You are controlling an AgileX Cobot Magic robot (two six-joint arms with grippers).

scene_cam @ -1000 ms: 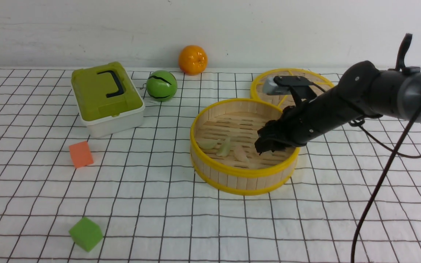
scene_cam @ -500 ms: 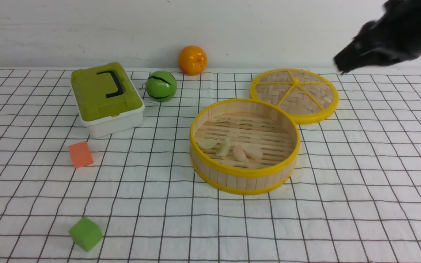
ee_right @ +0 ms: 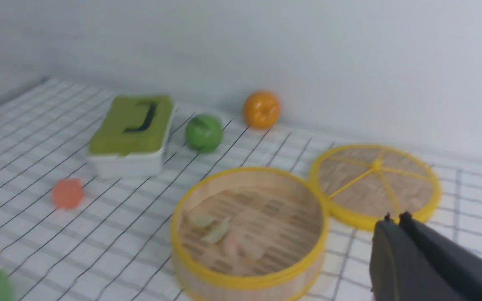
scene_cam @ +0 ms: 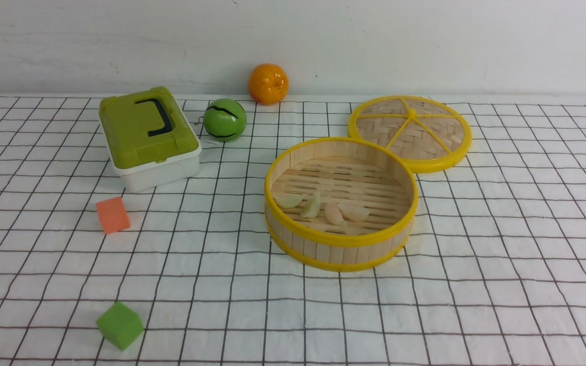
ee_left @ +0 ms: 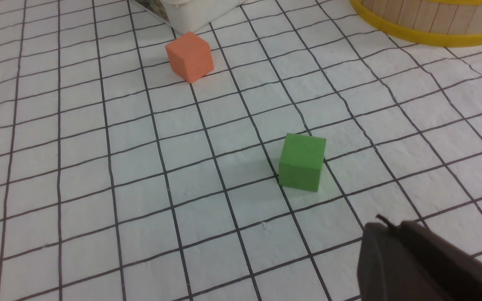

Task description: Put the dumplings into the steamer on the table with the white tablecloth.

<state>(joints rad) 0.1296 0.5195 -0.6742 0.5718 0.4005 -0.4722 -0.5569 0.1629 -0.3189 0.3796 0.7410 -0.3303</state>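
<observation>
The steamer (scene_cam: 341, 251) stands on the white tablecloth (scene_cam: 476, 284), right of the table's middle. On its slatted floor near the front wall lie the dumplings: two pale green ones (scene_cam: 289, 200) (scene_cam: 312, 205) and two pale pink ones (scene_cam: 333, 214) (scene_cam: 355, 212). Neither arm shows in the front view. In the right wrist view my right gripper (ee_right: 396, 217) is shut and empty, up in the air to the right of the steamer (ee_right: 249, 280). In the left wrist view my left gripper (ee_left: 385, 225) is shut and empty above the cloth, near the green cube.
A woven yellow-spoked lid (scene_cam: 410, 132) lies flat behind the steamer on the right. A green-lidded box (scene_cam: 148, 134), a green ball (scene_cam: 225, 120) and an orange (scene_cam: 268, 83) are at the back left. An orange cube (scene_cam: 113, 215) and a green cube (scene_cam: 119, 325) lie front left.
My right arm rose out of the steamer, swung up to the right and left the front view, its jaws closing. A second pink dumpling now shows where the gripper was.
</observation>
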